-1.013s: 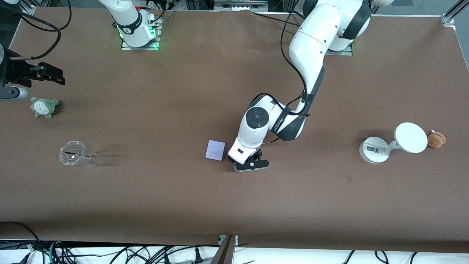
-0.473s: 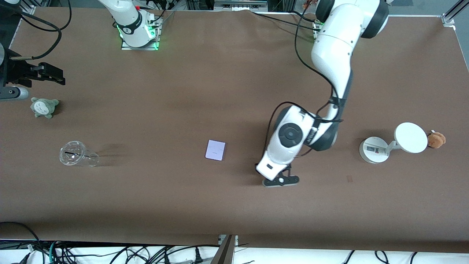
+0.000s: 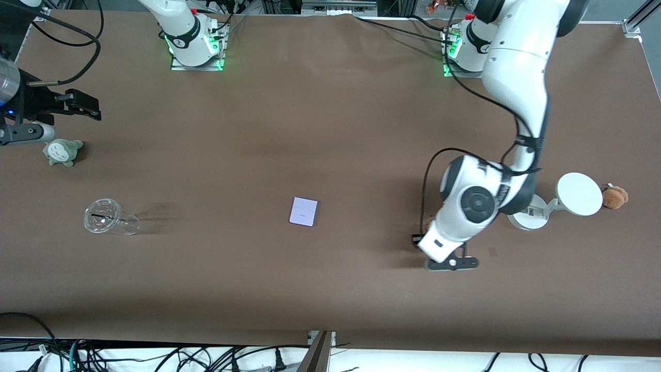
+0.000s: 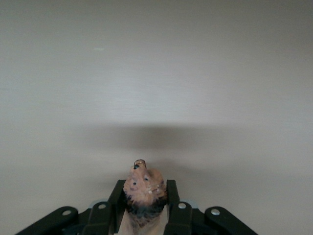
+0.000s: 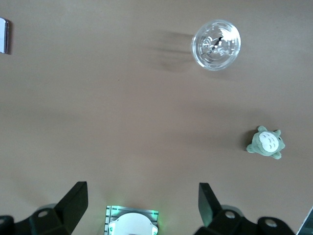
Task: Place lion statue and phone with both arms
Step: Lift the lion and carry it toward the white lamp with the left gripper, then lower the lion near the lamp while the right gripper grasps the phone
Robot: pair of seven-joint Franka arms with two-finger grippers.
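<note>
The lion statue (image 4: 145, 185), small and orange-brown with a dark mane, is pinched head-outward in my left gripper (image 4: 144, 191), which is shut on it. From the front, the left gripper (image 3: 421, 235) hangs over the table beside the white stand, and only a sliver of the lion statue (image 3: 427, 226) shows under the wrist. The phone (image 3: 303, 211), a pale lavender slab, lies flat mid-table and apart from both grippers; the phone (image 5: 3, 35) shows at the edge of the right wrist view. My right gripper (image 3: 78, 105) waits open and empty (image 5: 142, 201) at the right arm's end.
A white stand (image 3: 526, 219) with a round disc (image 3: 579, 194) stands near the left arm's end, a brown plush (image 3: 615, 197) beside it. A clear cup (image 3: 106, 217) stands upright and a green plush (image 3: 63, 151) sits near the right gripper.
My left arm has swung from beside the phone toward the white stand, carrying the lion statue. The right gripper has shifted slightly. The phone has stayed put.
</note>
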